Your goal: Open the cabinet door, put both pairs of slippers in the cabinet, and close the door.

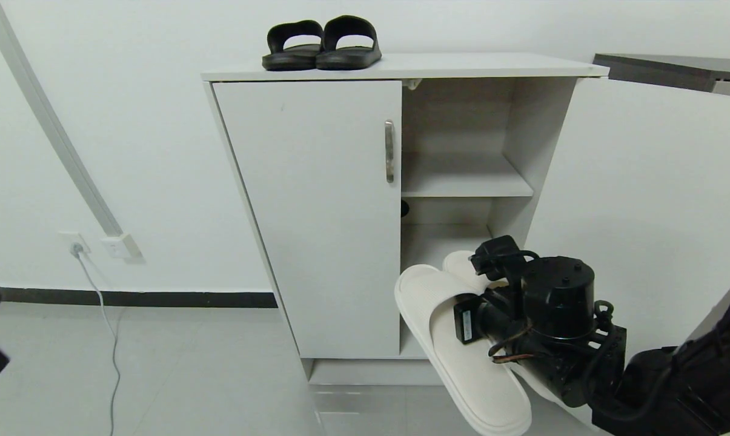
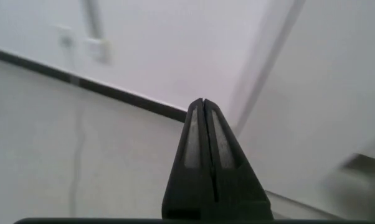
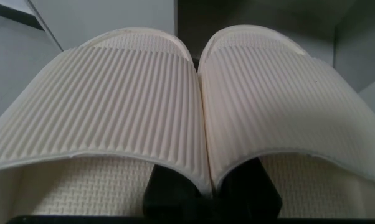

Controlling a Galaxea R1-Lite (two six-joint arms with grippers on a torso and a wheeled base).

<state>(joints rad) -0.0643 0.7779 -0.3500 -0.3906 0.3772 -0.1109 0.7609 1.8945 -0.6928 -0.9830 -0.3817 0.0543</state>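
The white cabinet [image 1: 310,212] has its left door shut and its right door [image 1: 643,200] swung wide open. A black pair of slippers [image 1: 321,45] rests side by side on the cabinet top. My right gripper [image 3: 209,193] is shut on the white pair of slippers [image 1: 455,339], pinching the inner edges of both ribbed straps [image 3: 200,106]. That pair hangs tilted in front of the lower compartment [image 1: 437,242], toes toward the opening. The left gripper [image 2: 203,102] is shut on nothing, low at the far left over the floor.
An inner shelf [image 1: 461,178] divides the open half, both levels bare. The shut door has a metal handle [image 1: 389,151]. A wall socket [image 1: 74,245] with a cable [image 1: 113,339] trailing onto the grey floor is left of the cabinet. A grey top [image 1: 673,66] sits behind the open door.
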